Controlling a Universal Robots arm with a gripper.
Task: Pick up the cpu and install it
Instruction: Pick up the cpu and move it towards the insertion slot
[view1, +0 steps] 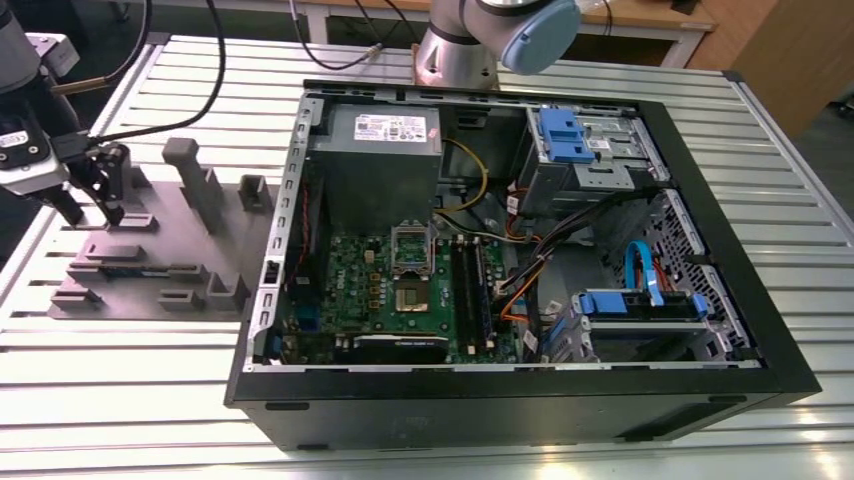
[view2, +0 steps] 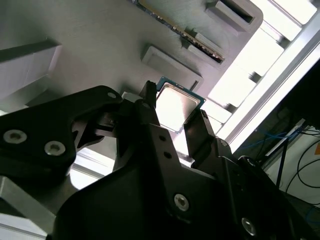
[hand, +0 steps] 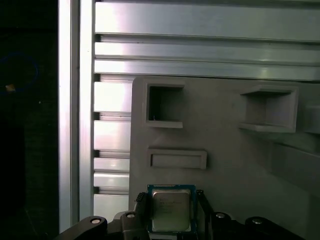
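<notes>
1. The cpu (hand: 171, 210), a small flat square chip with a silvery metal top and thin blue-green rim. It sits between the tips of the black two-fingered gripper (view1: 91, 215), over the grey moulded fixture tray (view1: 147, 228).
2. Grip: in the second wrist view the fingers (view2: 200, 132) stand narrow, one against each opposite edge of the chip. We judge them closed on it. Holding by the edges leaves the metal top and the underside free.
3. Hedge: we cannot tell whether the chip rests on the tray or hangs just clear of it.
4. Tray: the tray has raised blocks and sunken pockets, likely so each part waits in a known place for pick-up.
5. Destination: the open black computer case (view1: 534, 400) lies on its side on the slatted aluminium table (view1: 134, 380). The green motherboard (view1: 360, 290) faces up, and its metal-framed socket (view1: 411, 262) is reachable from above.
6. Arm pose: the wrist is at the exterior view's left and points the gripper straight down. It is well apart from the case.
</notes>
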